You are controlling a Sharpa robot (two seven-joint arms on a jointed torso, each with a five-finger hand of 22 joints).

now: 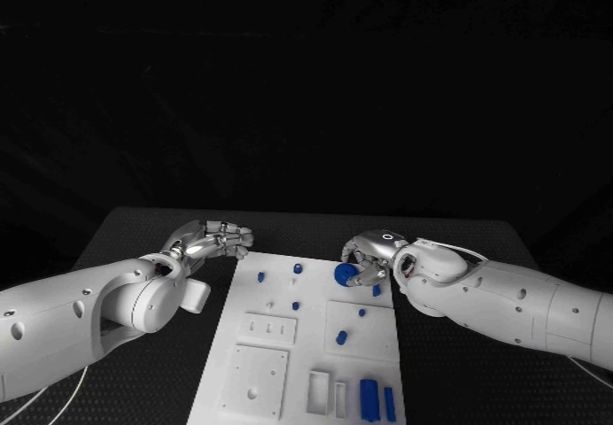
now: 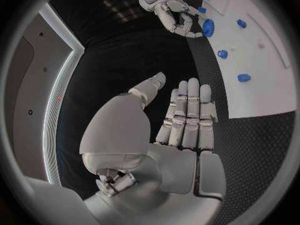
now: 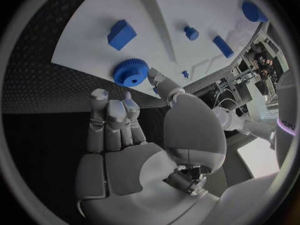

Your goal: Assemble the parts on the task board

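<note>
Right hand [image 1: 373, 258] open around blue gear [image 1: 345, 275] at task board [image 1: 256, 390] upper right edge; should close fingers on it, then lift. Left hand [image 1: 214, 240] off board's upper left, fingers straight, together, holding nothing.

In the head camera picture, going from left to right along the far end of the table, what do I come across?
The silver left hand → far edge of the white task board → round blue toothed gear → silver right hand, open around that gear.

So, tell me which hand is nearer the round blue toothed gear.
Right. The right hand is at the blue gear, not yet holding it; the left hand sits off the white task board's far-left corner.
</note>
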